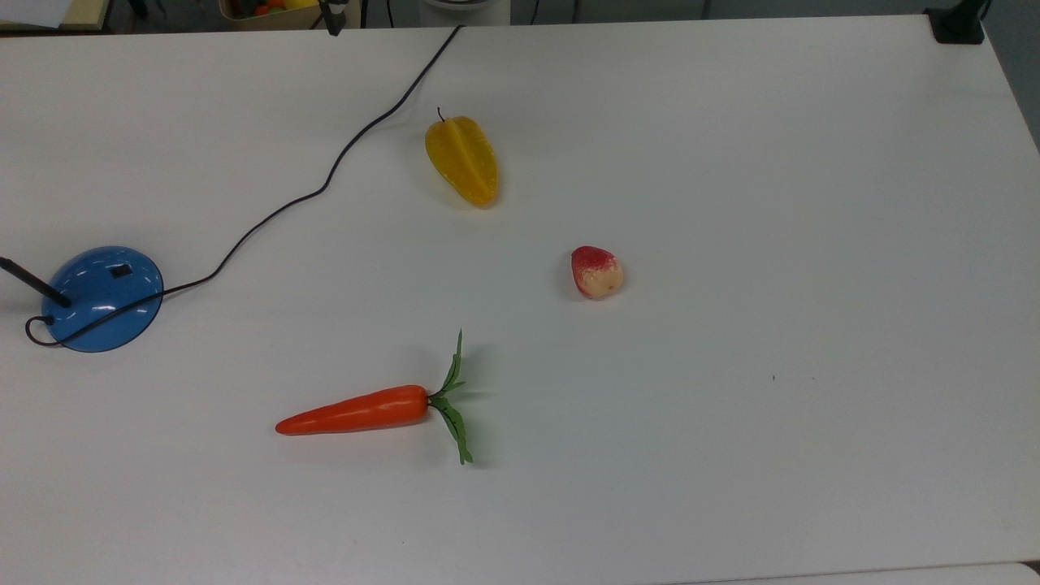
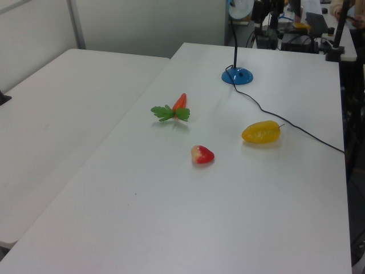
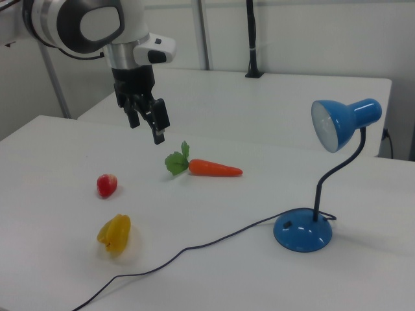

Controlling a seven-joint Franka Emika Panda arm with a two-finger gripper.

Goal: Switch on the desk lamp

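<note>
The desk lamp stands at the top view's left, with its glossy blue dome base and a small black switch on top. In the right view the base sits at the right, and a thin black stem curves up to a blue shade. The left view puts the base far back. The lamp's black cord snakes off the table's far edge. My gripper hangs in the air well to the right view's left of the lamp, above the table, open and holding nothing.
An orange carrot with green leaves, a yellow starfruit and a red-and-cream strawberry lie spread over the white table. A second white table adjoins on the left view's left.
</note>
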